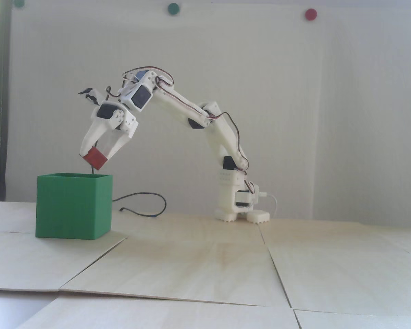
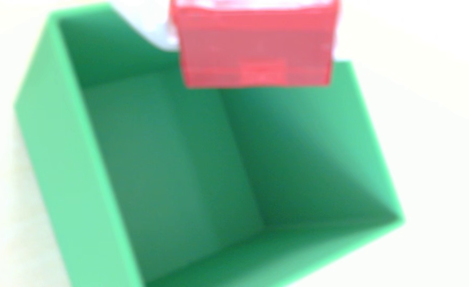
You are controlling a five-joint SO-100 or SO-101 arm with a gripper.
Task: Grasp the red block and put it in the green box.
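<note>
Red block (image 1: 95,159) sits clamped between my gripper's (image 1: 96,158) two fingertips in the fixed view, tilted, hanging in air just above the green box's (image 1: 73,205) open top, over its right part; clear air lies between block and rim; the box stands on the pale table (image 1: 205,260), a dark cable behind it to the right. Wrist view, blurred: the red block (image 2: 255,47) fills the middle of the top edge; below it the green box (image 2: 62,154) gapes open, its inside walls and floor visible, which the fixed view hides.
</note>
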